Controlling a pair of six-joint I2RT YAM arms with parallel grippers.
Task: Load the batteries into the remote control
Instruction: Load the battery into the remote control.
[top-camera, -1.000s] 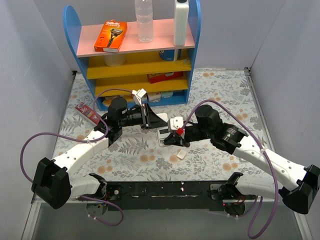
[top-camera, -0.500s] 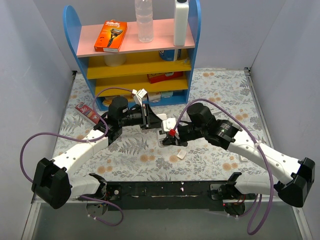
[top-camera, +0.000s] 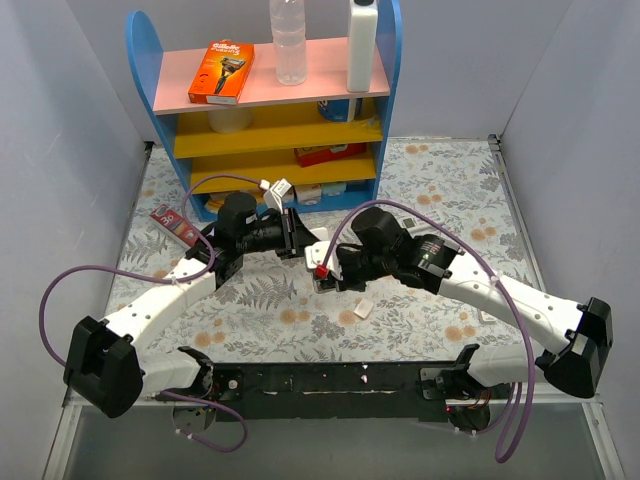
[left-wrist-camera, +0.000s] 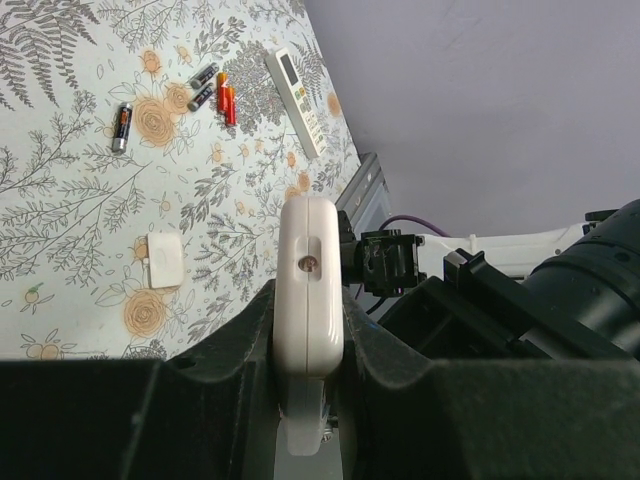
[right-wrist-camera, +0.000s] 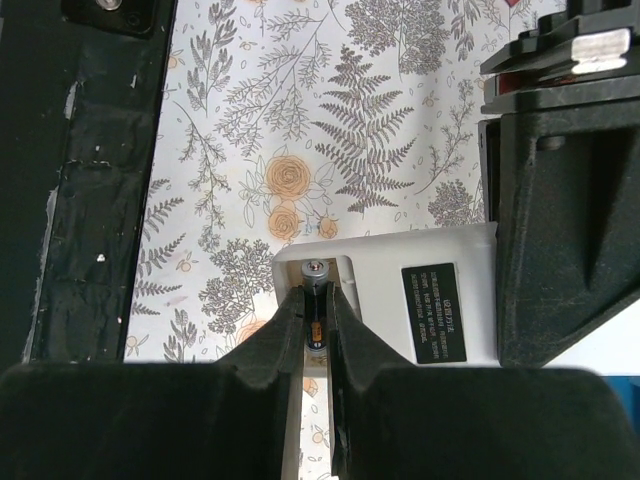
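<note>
The left gripper (left-wrist-camera: 310, 335) was clamped tight on the remote (left-wrist-camera: 309, 270), holding it up on its edge. The right gripper (right-wrist-camera: 317, 310) pinched one battery (right-wrist-camera: 315, 272), with its tip at the remote's slot. It did not look fully in yet. More batteries (left-wrist-camera: 205, 88) lay on the table (left-wrist-camera: 60, 200) past the remote, left to load.
</note>
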